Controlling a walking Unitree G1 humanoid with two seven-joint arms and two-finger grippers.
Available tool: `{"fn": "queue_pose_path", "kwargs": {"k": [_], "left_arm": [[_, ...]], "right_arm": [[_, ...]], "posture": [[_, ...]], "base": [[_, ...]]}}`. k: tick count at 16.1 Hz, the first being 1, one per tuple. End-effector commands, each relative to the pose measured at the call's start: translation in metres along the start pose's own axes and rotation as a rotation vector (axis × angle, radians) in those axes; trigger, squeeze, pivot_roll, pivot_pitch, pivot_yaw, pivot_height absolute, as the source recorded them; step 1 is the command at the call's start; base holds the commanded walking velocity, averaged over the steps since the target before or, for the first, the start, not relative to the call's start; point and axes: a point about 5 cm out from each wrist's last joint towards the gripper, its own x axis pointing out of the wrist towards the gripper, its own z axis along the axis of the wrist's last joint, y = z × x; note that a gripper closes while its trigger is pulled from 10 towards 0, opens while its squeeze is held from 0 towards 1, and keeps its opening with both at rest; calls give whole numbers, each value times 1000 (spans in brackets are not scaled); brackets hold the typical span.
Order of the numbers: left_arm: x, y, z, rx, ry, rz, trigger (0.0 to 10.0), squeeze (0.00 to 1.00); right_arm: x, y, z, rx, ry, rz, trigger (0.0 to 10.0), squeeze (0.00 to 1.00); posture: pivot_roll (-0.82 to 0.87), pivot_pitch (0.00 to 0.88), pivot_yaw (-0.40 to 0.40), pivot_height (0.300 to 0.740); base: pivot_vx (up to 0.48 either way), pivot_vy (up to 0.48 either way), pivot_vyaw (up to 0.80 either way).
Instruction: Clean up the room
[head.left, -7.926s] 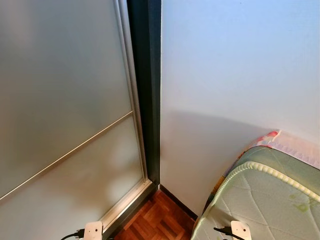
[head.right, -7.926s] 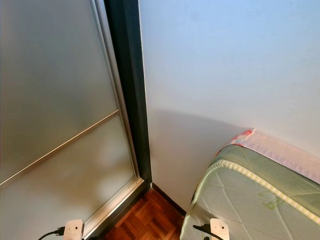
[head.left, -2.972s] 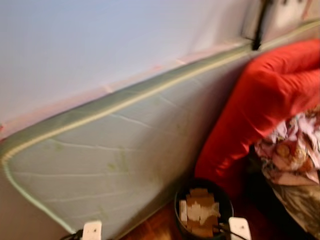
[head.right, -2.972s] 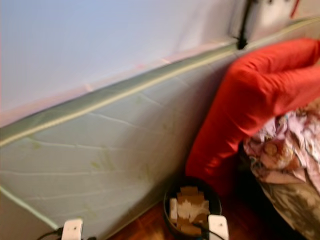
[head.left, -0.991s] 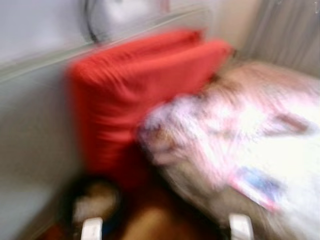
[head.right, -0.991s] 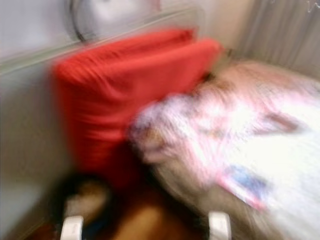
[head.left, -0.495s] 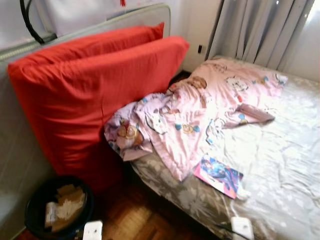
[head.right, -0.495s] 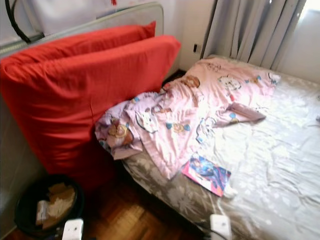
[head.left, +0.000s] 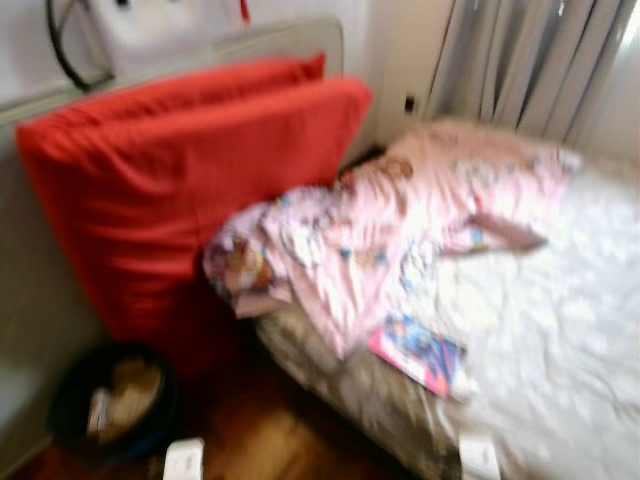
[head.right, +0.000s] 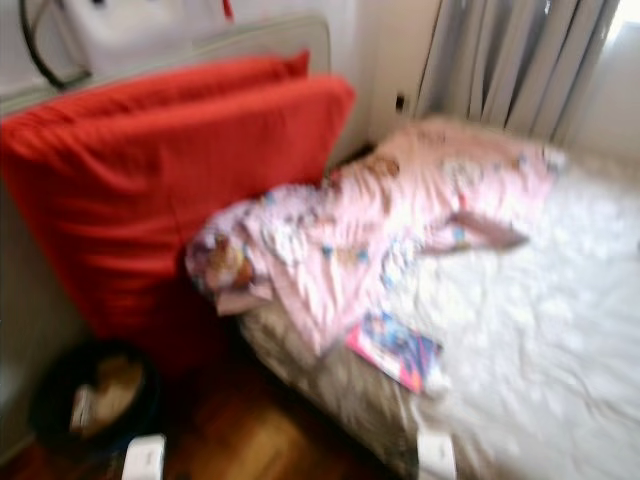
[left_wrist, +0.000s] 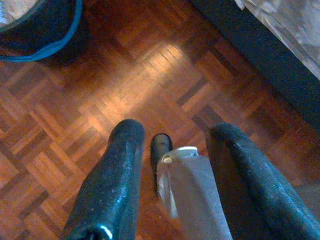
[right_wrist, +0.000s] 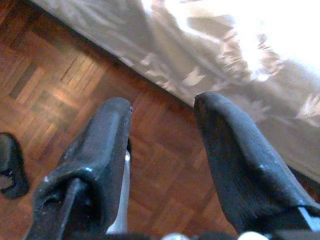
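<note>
**Sizing up the bed before any pickup**

I am eyeing the booklet (head.left: 418, 355) lying at the bed (head.left: 560, 330) edge, ahead of my right gripper (right_wrist: 162, 150), probably a comic. The crumpled pink blanket (head.left: 400, 230) is sprawling beyond it. Both grippers, left gripper (left_wrist: 172, 165) included, are hanging spread and empty over parquet floor (left_wrist: 150, 65), since nothing is chosen.

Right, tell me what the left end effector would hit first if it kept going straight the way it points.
Most likely the bare parquet floor. The left end effector hangs open, pointing down at it, with nothing between.
</note>
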Motion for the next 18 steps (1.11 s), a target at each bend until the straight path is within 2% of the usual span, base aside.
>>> {"fn": "queue_pose_path", "kwargs": {"k": [1,9,11,15,18], "left_arm": [[2,13,4,165,107,-82,10000,0],[-1,16,-4,160,126,-74,10000,0],[-2,19,-6,182,140,-49,10000,0],[-2,30,1,135,93,30,10000,0],[0,29,7,118,75,34,10000,0]], "right_arm": [[-3,-8,-13,124,52,163,10000,0],[-3,-7,-11,130,35,156,10000,0],[-2,8,-9,124,31,174,10000,0],[-2,14,-8,116,30,190,10000,0],[-2,13,-7,115,25,194,10000,0]], "posture": [[-13,1,3,740],[-17,2,3,740],[-16,3,4,740],[-15,3,4,740],[-15,2,4,740]], "base": [[0,0,0],[0,0,0],[0,0,0],[0,0,0],[0,0,0]]}}
